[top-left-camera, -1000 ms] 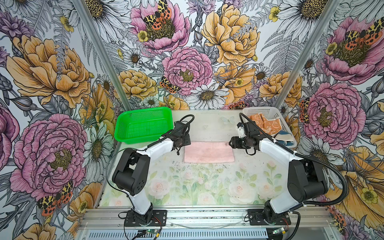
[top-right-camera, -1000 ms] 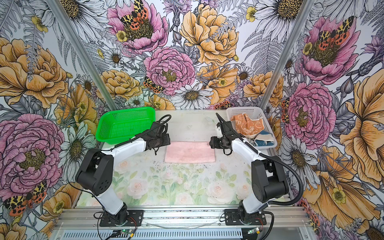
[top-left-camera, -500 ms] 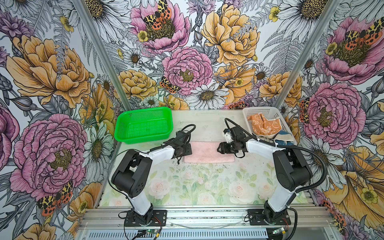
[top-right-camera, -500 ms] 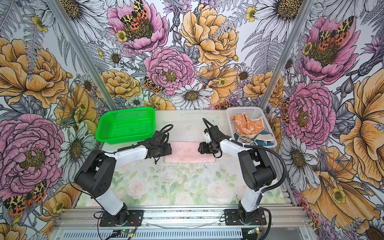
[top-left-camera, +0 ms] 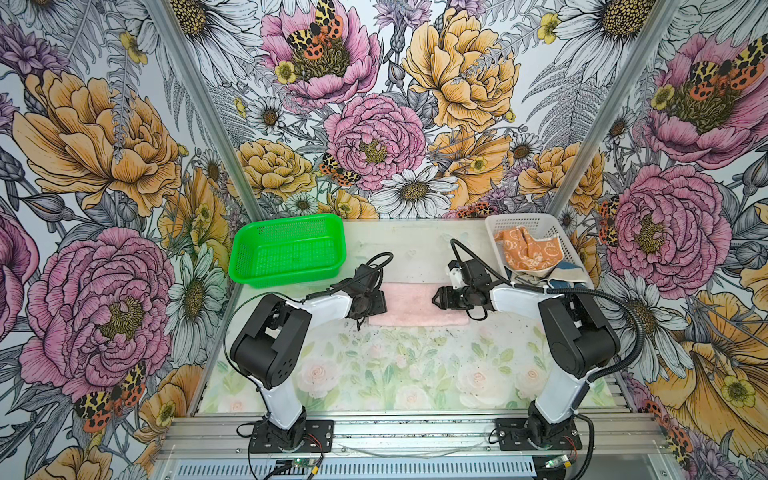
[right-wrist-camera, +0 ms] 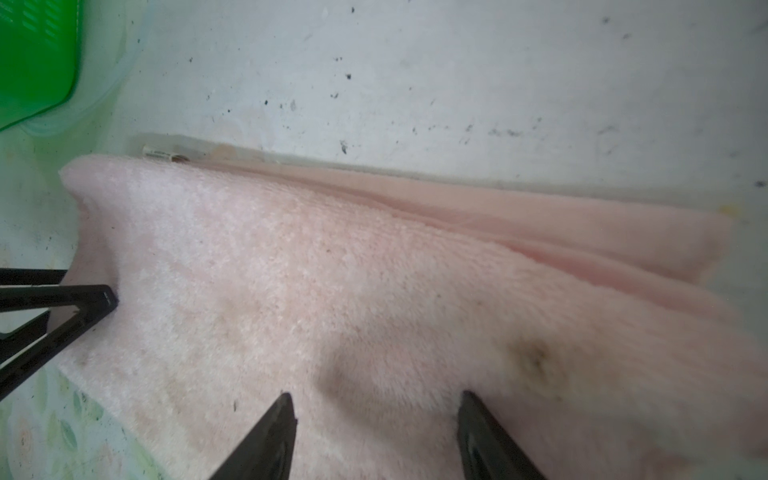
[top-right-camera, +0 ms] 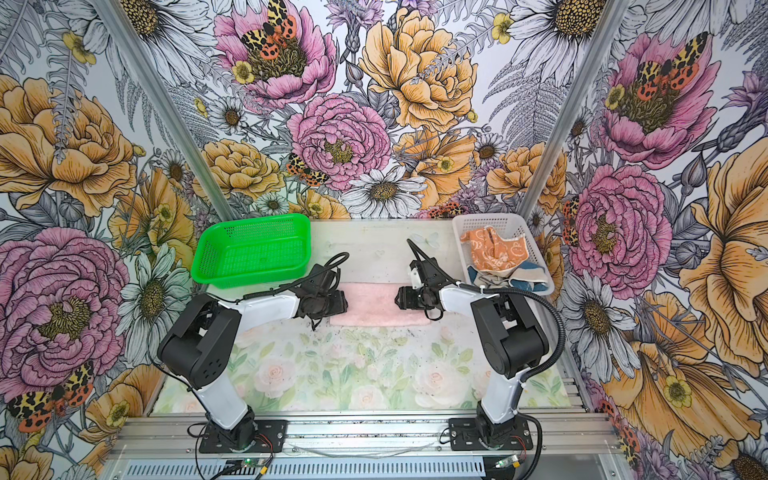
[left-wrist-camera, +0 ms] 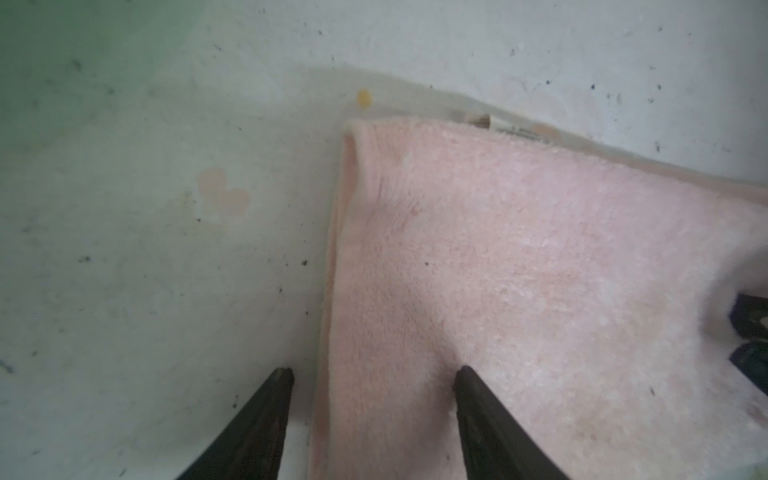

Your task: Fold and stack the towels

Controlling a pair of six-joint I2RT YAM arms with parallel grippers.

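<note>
towel (top-left-camera: 415,305) lies crosswise, ungrasped

the towel, pale pink and folded, lies on the counter (top-left-camera: 415,374) with its long axis running arm to arm. the left tool (top-left-camera: 380,305) straddles its left short edge; the right tool (top-left-camera: 435,298) hovers over its right end. both are released, grasping nothing, and about equally near to it.

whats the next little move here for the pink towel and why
Probably lower the left gripper and close it on the short edge of the pink towel, which lies between its open fingers. The towel lies flat with nothing gripping it, and the right gripper is open over the other end. Pinching that edge would likely start the next fold.
</note>
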